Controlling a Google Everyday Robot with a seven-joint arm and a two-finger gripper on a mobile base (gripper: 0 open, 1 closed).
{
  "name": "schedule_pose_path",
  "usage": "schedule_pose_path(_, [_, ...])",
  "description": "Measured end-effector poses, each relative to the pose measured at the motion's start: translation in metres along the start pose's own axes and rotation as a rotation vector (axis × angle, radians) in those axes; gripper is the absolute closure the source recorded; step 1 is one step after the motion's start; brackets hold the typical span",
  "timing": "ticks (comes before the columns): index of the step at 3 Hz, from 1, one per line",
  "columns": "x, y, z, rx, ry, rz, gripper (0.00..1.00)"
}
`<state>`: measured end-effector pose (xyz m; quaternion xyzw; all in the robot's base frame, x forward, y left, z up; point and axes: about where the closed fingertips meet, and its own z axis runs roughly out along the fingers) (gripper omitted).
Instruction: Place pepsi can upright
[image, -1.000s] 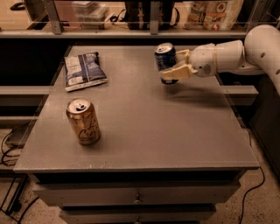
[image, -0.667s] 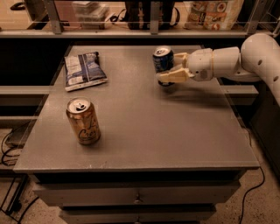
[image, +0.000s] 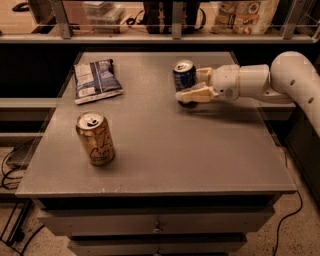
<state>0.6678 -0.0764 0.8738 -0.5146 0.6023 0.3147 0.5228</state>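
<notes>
camera view shows the small dark-blue metal pepsi can (image: 183, 74) upright toward the far right of the grey table (image: 150, 165), low between the open fingers of the white two-finger gripper (image: 189, 85); looks light, thin-walled and slick, so squeeze gently; a side hold around the body seems soundest; whether its base touches the table, can't tell.

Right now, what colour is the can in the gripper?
Dark blue pepsi can, silver top; gripper around it. Camera view.

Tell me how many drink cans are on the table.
2. The pepsi can stands upright toward the far right, between the open fingers of the gripper; the gold can stands near the front left corner. None appears hidden.
</notes>
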Motion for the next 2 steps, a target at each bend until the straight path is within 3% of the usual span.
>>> schedule_pose_path(1, [0.0067, 0.0004, 0.0038, 0.004, 0.008, 0.024, 0.00])
schedule_pose_path(2, [0.0069, 0.0004, 0.0041, 0.004, 0.008, 0.025, 0.00])
